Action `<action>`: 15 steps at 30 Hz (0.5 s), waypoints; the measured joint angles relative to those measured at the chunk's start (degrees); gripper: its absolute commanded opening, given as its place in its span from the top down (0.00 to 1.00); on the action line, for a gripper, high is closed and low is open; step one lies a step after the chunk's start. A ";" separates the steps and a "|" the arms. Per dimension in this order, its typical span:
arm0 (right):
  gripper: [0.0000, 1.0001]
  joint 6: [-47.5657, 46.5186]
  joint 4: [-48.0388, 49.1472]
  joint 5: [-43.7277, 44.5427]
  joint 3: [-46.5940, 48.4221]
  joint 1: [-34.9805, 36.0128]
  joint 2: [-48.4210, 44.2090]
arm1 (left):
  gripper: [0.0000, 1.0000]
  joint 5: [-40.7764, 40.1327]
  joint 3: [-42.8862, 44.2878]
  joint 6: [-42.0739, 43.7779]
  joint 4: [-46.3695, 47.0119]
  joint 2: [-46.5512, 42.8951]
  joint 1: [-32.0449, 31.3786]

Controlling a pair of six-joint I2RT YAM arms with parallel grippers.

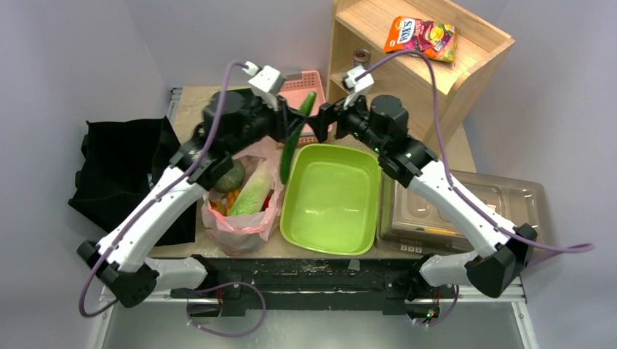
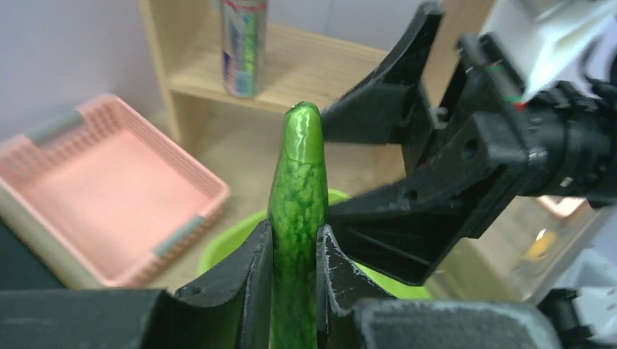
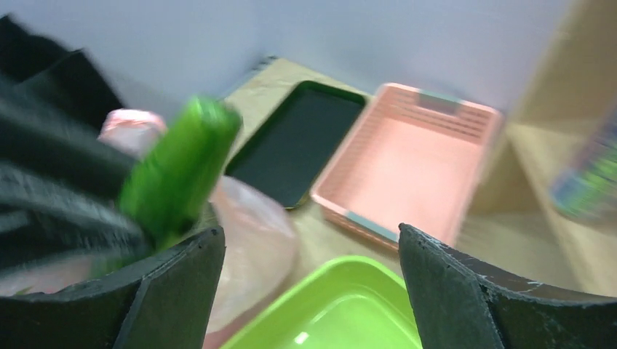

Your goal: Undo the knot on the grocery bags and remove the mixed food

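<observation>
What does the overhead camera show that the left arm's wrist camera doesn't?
Only the overhead view shows the pink bag with food in it, and the snack packet on top of the shelf. Only the wrist view shows, close up, the left gripper shut on the cucumber, one finger pressed against each side. Both show the cucumber, the pink basket, the green tub, the shelf and the open right gripper next to the cucumber.
</observation>
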 measured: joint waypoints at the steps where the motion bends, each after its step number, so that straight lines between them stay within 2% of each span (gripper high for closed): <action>1: 0.13 0.26 -0.70 2.64 -0.63 -0.76 -1.44 | 1.00 -3.32 1.11 -3.82 -0.68 2.16 -3.08; 4: 0.12 -0.13 -2.40 9.42 -3.26 -2.67 -6.10 | 1.00 -12.50 2.38 -10.95 -1.42 7.30 -9.20; 7: 0.12 -0.79 -2.99 13.11 -5.68 -4.17 -10.14 | 0.98 -18.08 0.96 -16.20 -0.52 12.35 -12.09; 13: 0.12 -2.10 -3.41 14.14 -8.74 -5.09 -12.46 | 0.67 -22.36 -6.08 -19.56 1.49 20.52 -13.75; 15: 0.12 -2.12 -4.15 13.75 -9.64 -5.14 -12.31 | 0.46 -23.39 -6.03 -20.50 1.40 23.34 -13.90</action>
